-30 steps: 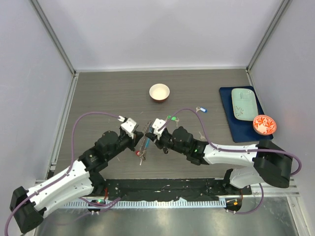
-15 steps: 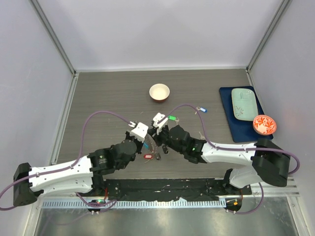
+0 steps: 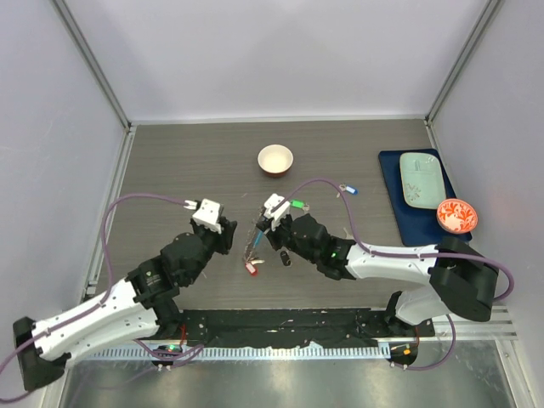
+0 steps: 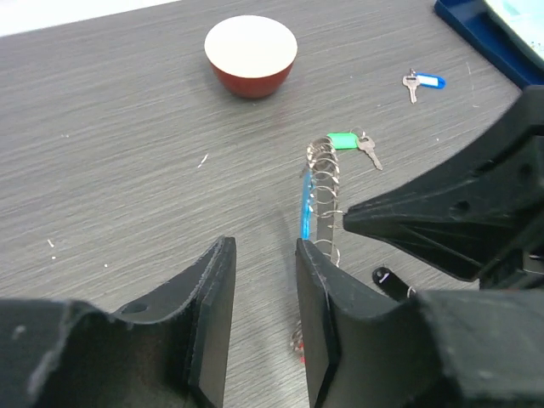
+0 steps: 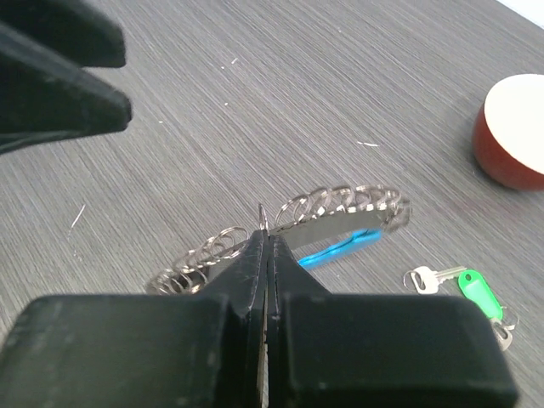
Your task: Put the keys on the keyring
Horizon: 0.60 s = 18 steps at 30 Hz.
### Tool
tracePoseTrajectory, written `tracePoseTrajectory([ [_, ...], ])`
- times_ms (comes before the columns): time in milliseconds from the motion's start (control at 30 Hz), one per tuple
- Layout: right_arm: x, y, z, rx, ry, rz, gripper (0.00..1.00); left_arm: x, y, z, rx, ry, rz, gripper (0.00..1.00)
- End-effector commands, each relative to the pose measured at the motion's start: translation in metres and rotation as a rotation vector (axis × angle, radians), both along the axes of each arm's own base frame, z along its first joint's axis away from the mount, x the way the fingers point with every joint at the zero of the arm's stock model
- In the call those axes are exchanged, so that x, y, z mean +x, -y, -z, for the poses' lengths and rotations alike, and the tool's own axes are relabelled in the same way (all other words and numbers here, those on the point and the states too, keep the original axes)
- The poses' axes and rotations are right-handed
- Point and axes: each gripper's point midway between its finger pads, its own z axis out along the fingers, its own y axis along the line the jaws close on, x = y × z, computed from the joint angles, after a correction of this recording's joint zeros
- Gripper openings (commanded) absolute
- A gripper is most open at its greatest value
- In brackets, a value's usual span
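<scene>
The left gripper (image 4: 265, 276) hangs well above the table (image 4: 127, 153), its jaws partly apart with nothing between them. Just right of it the keyring (image 4: 323, 183) stands on edge, its blue tag (image 4: 304, 208) along one side. A red key (image 3: 252, 268) is at its near end; whether it is threaded on I cannot tell. The right gripper (image 5: 266, 246) is pinched tight on the keyring's wire. Further right a green key (image 5: 463, 285) lies loose, then a blue key (image 4: 425, 82), well apart.

Silvery keyring (image 4: 324, 180), green-tagged key (image 4: 347, 141)
</scene>
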Motion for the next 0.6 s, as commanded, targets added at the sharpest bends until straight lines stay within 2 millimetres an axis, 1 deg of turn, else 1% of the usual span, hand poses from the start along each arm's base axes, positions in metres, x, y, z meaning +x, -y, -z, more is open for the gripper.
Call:
tracePoseTrajectory([
  [0, -0.001, -0.008, -0.045, 0.099, 0.127, -0.062, 0.01, 0.001, 0.010, -0.001, -0.101, -0.025, 0.142, 0.40],
  [33, -0.005, -0.008, -0.044, 0.096, 0.131, -0.087, 0.01, -0.003, 0.016, 0.000, -0.105, -0.040, 0.197, 0.42],
  [100, -0.006, -0.008, -0.048, 0.096, 0.152, -0.108, 0.01, -0.001, 0.015, 0.003, -0.085, -0.052, 0.238, 0.44],
  [133, -0.011, -0.009, -0.047, 0.088, 0.170, -0.159, 0.01, -0.005, 0.020, 0.002, -0.052, -0.069, 0.315, 0.48],
  [200, -0.013, -0.009, -0.048, 0.084, 0.185, -0.192, 0.01, -0.009, 0.025, 0.003, -0.024, -0.080, 0.379, 0.50],
  [233, -0.018, -0.011, -0.049, 0.085, 0.195, -0.229, 0.01, -0.011, 0.025, 0.000, 0.012, -0.068, 0.409, 0.50],
  [267, -0.022, -0.011, -0.050, 0.090, 0.199, -0.255, 0.01, -0.016, 0.029, 0.001, 0.024, -0.072, 0.453, 0.51],
  [333, -0.024, -0.011, -0.051, 0.097, 0.204, -0.280, 0.01, -0.021, 0.031, 0.001, 0.073, -0.070, 0.506, 0.51],
  [400, -0.027, -0.012, -0.052, 0.097, 0.208, -0.306, 0.01, -0.025, 0.035, 0.006, 0.096, -0.100, 0.549, 0.51],
  [567, -0.035, -0.015, -0.053, 0.103, 0.211, -0.365, 0.01, -0.029, 0.037, 0.010, 0.183, -0.089, 0.621, 0.49],
])
